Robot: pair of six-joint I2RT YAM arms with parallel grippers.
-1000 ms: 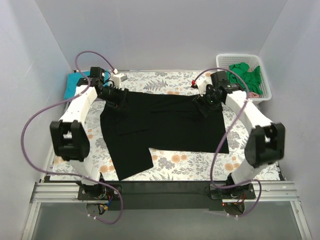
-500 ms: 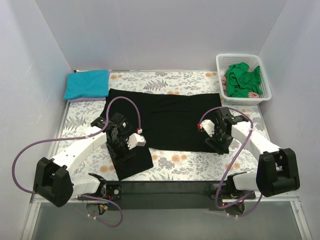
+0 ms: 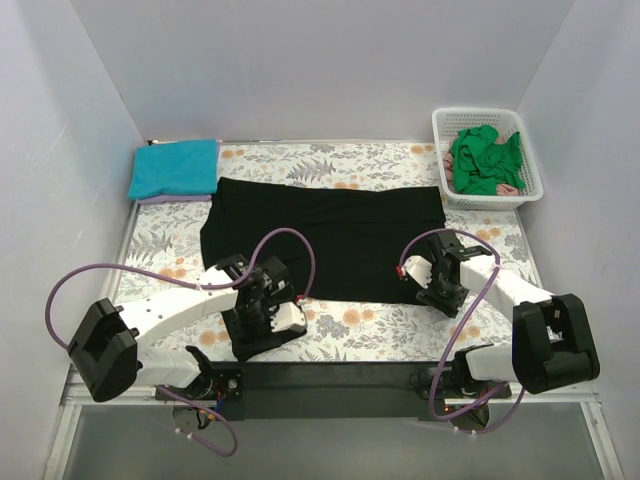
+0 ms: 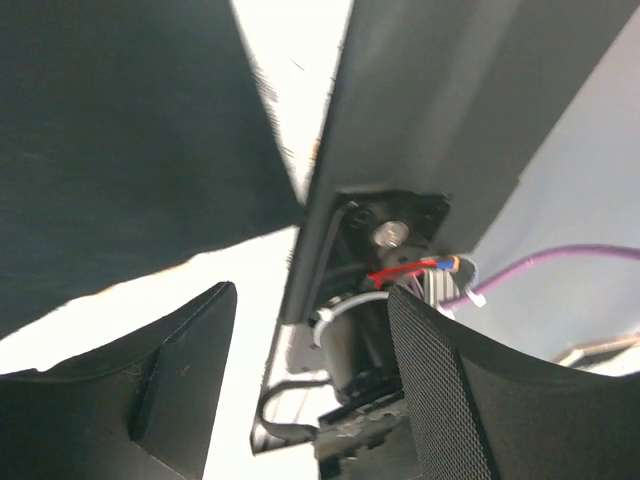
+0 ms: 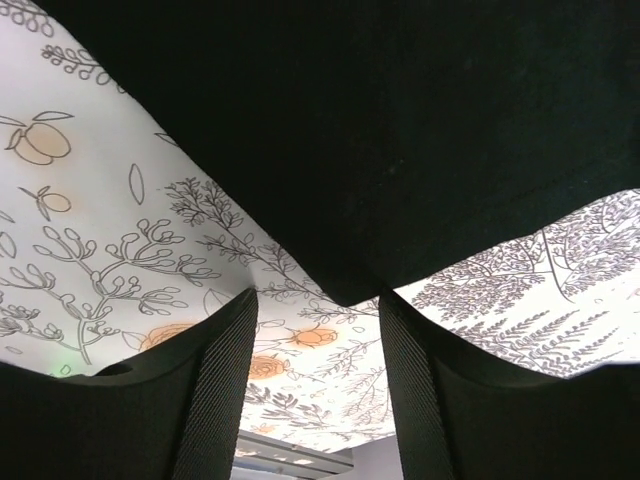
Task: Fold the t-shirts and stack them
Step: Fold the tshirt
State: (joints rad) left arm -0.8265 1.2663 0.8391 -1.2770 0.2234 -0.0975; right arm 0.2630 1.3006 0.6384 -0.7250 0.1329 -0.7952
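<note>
Showing the black t-shirt point(image 3: 330, 235) lying spread flat on the floral table cover point(image 3: 370, 325), reaching nearly across its width. Showing the teal t-shirt point(image 3: 175, 168) lying folded just beyond the black t-shirt's far-left corner and resting on the lavender t-shirt point(image 3: 150, 199), of which only a thin edge is peeking out. Showing the green t-shirts point(image 3: 485, 160) lying bunched in the white basket point(image 3: 520, 195), beyond the black t-shirt's far-right corner.

Reaching low over the black t-shirt's near-left part with the left gripper point(image 4: 310, 290), largely hiding the cloth there in the top view. Holding the fingers point(image 4: 190, 340) apart and clasping nothing, with black cloth filling the upper left of the left wrist view.

Hovering at the black t-shirt's near-right corner with the right gripper point(image 5: 317, 297), jaws parted and released. Showing the hem corner pointing into the gap between the fingers point(image 5: 225, 370), with printed cover lying on both sides of it. Leaving unclear whether the cloth is touching either finger.
</note>
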